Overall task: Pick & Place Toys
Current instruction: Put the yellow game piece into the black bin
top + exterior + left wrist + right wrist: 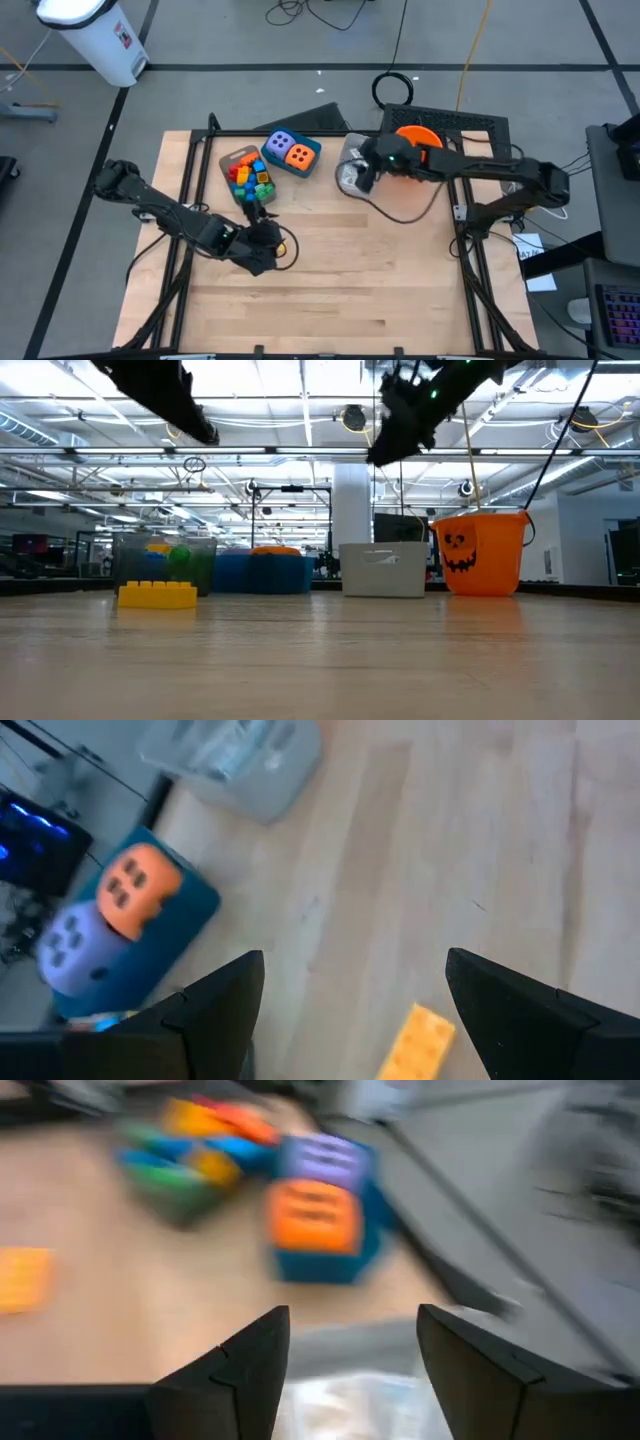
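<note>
Hovering above a yellow plastic brick (417, 1042) on the wooden table (400, 290), the left gripper (350, 1005) is spread, empty. The right gripper (350, 1350), parted and empty, hangs over a clear plastic tub (352, 165) beside the orange jack-o'-lantern bucket (483, 552). No readable writing shows.

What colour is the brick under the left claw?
Yellow brick, best seen in the left wrist view.
</note>
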